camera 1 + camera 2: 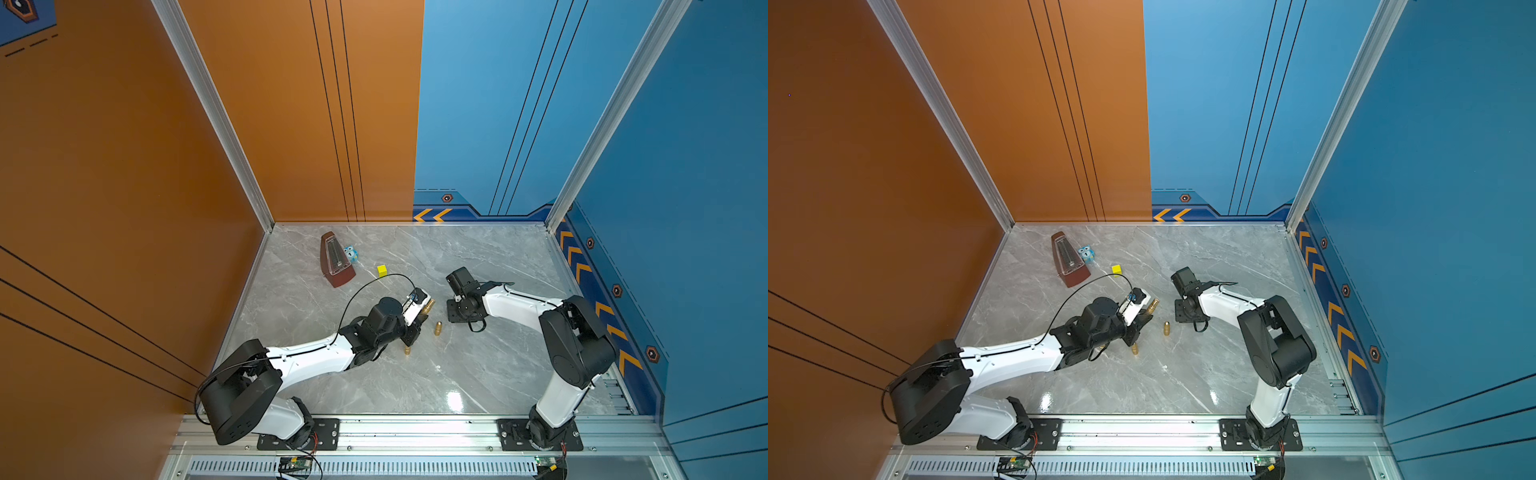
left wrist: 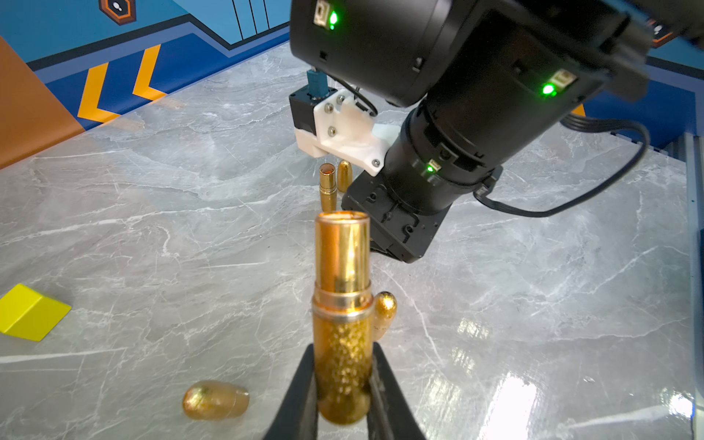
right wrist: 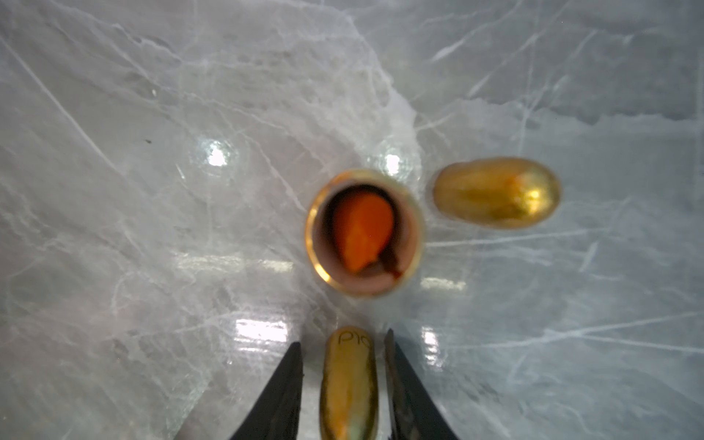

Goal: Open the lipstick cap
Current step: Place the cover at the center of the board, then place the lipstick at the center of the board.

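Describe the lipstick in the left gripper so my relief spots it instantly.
Start at the grey marble table: near its middle, the left gripper is shut on the glittery base of a gold lipstick. Unlike the stubby, round-ended gold caps loose on the table around it, it is long, ringed and open-ended.

cap [image 3: 348, 384]: cut by frame edge | lipstick [image 3: 364, 232]: blurred | right tool [image 3: 342, 337]: tips hidden from above

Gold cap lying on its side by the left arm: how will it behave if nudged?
The cap is rounded and tapered, so it likely rolls in a curve. The table looks glossy, so it may also skid. Its shiny shell probably slips in jaws.
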Available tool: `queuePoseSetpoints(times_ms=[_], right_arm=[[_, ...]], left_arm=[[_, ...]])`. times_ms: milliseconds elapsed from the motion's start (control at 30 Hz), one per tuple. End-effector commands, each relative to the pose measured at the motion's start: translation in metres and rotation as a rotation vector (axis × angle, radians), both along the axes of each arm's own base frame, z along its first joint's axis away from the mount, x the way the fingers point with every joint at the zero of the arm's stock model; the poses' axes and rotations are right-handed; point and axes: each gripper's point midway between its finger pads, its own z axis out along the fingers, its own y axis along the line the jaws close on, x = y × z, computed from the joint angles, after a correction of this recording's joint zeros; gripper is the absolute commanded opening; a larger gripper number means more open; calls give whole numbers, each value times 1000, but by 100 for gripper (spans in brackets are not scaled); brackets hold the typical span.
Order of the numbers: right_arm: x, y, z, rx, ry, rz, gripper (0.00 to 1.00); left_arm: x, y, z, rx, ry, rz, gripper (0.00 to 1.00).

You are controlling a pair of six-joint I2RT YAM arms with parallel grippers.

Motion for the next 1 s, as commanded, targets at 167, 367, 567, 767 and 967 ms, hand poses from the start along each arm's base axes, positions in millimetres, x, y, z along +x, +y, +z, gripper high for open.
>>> queuePoseSetpoints(times_ms=[167,367,567,767,967], right_arm=[[-19,-6,31,32,-19,3,49],[-38,-6,64,100,-31,20,53],[-61,2,110,248,-48,73,58],[-83,24,152,456,-52,148,63],[-96,53,178,642,-28,224,67]], left_arm=[[-4,5,7,-22,-6,-6,0],[-12,-1,8,-35,8,-55,0],[-17,-10,10,-46,15,-97,0],[-19,-21,13,-51,14,-117,0],[-22,-31,16,-49,6,-139,0]])
